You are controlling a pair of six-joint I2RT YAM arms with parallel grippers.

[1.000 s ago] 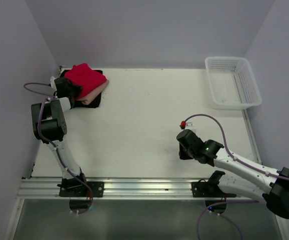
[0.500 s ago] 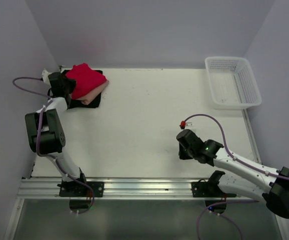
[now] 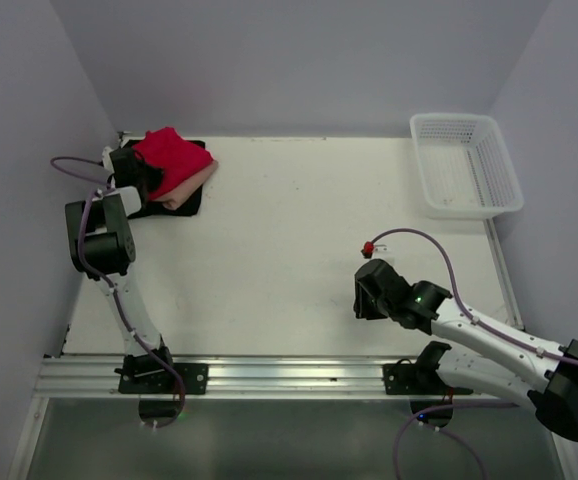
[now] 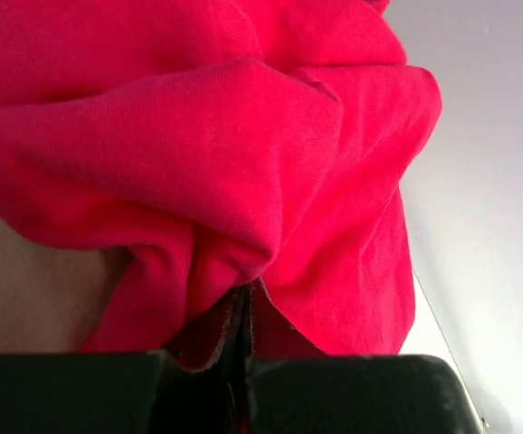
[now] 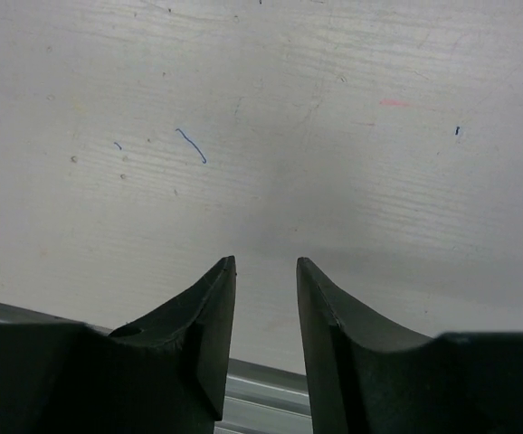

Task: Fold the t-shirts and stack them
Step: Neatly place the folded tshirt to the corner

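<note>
The bright red cloth t-shirt (image 3: 174,155) lies bunched on top of a pile in the far left corner of the white table (image 3: 289,230). Under it sits a dusty salmon-pink t-shirt (image 3: 194,183), with a black t-shirt (image 3: 187,207) at the bottom.

The left gripper (image 4: 244,357) is pressed against the pile's left side. Its fingers are closed tight together, and they seem to have a fold of the red cloth nipped between them, though the cloth hides the tips. Since half a second ago that arm's elbow has swung in towards the pile, which looks unchanged.

The right gripper (image 5: 266,267) has stayed in place near the table's near edge. It points down at bare tabletop, fingers a narrow gap apart and holding nothing. The white plastic lattice basket (image 3: 469,170) stands in the far right corner.
</note>
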